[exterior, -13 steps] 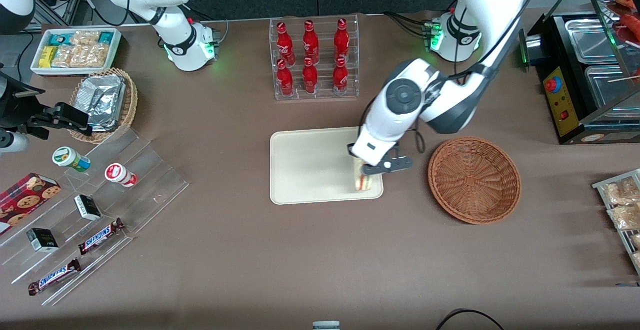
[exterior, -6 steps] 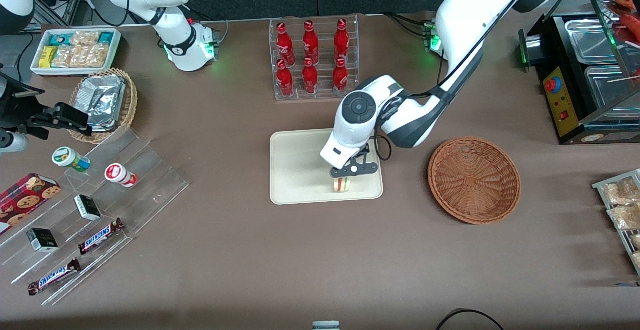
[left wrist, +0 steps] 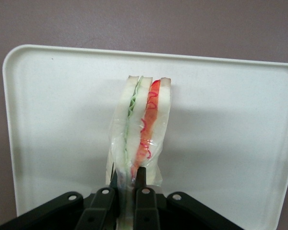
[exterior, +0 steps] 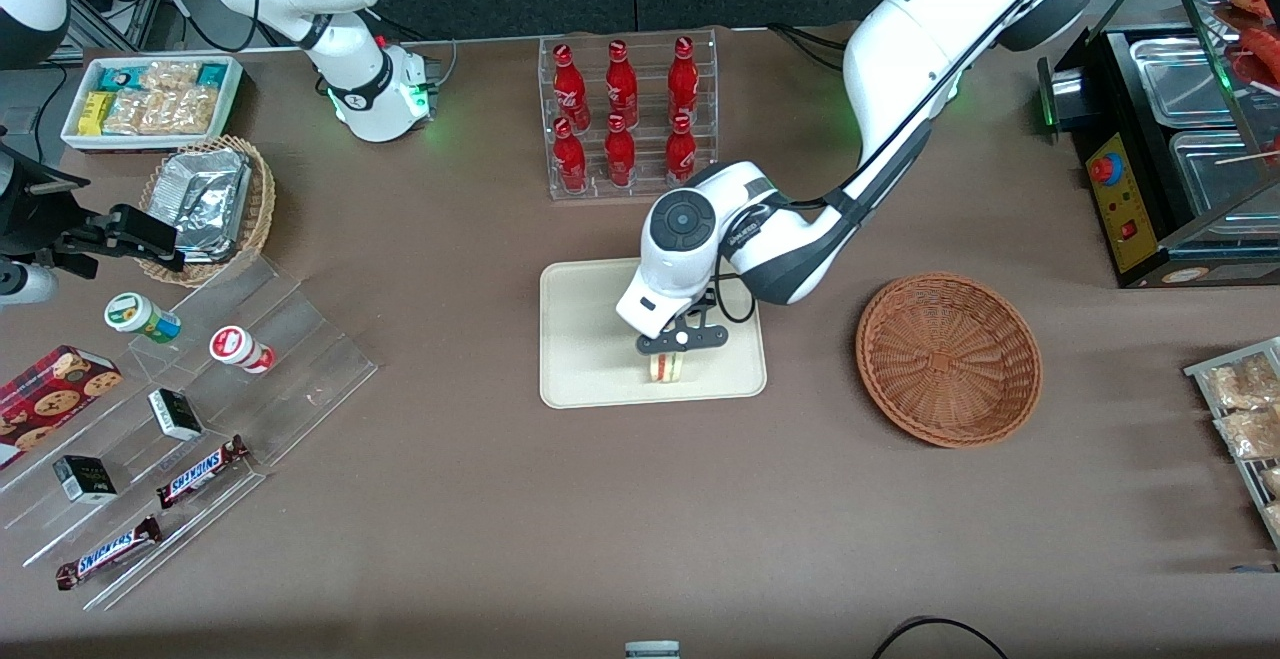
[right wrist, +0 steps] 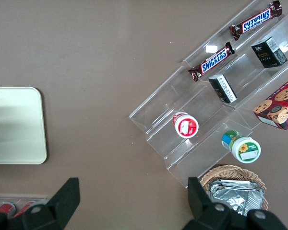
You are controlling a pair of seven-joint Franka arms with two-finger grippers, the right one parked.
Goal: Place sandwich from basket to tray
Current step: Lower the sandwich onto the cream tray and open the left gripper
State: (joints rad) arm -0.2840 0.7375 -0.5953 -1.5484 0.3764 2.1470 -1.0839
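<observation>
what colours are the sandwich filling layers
Green and red-orange between white bread on the sandwich, clearest in the left wrist view, pinched by the gripper.

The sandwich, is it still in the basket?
No, the sandwich is over the tray, pinched by the gripper; the basket holds nothing.
</observation>
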